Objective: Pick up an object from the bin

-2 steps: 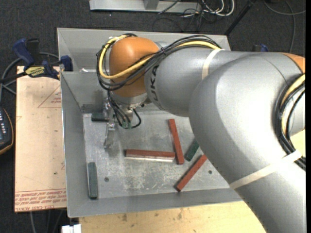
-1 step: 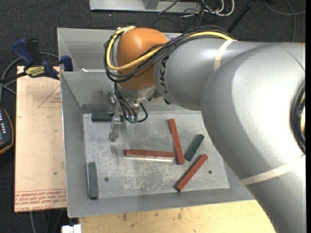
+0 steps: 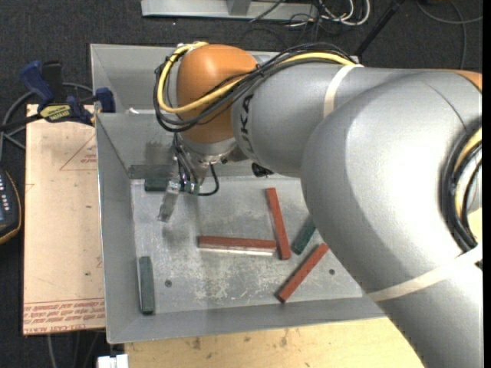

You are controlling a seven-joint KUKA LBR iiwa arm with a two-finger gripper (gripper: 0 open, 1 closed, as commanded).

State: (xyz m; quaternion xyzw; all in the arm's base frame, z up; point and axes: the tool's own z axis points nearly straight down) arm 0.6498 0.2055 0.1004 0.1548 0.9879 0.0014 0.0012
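Note:
My gripper [image 3: 184, 179] hangs low over the bin's back left part, close to the floor. A small dark green block [image 3: 156, 182] lies just left of it, near the back wall, close beside it or touching. A red-brown flat stick [image 3: 236, 244] rests on the floor to the front right of the gripper, apart from it. Nothing can be made out held in the gripper.
Right of the middle lie an upright red stick [image 3: 277, 222], a slanted red stick [image 3: 301, 273] and a short dark green piece [image 3: 304, 236] between them. A dark green stick [image 3: 145, 284] lies near the front left corner. The arm covers the bin's right side.

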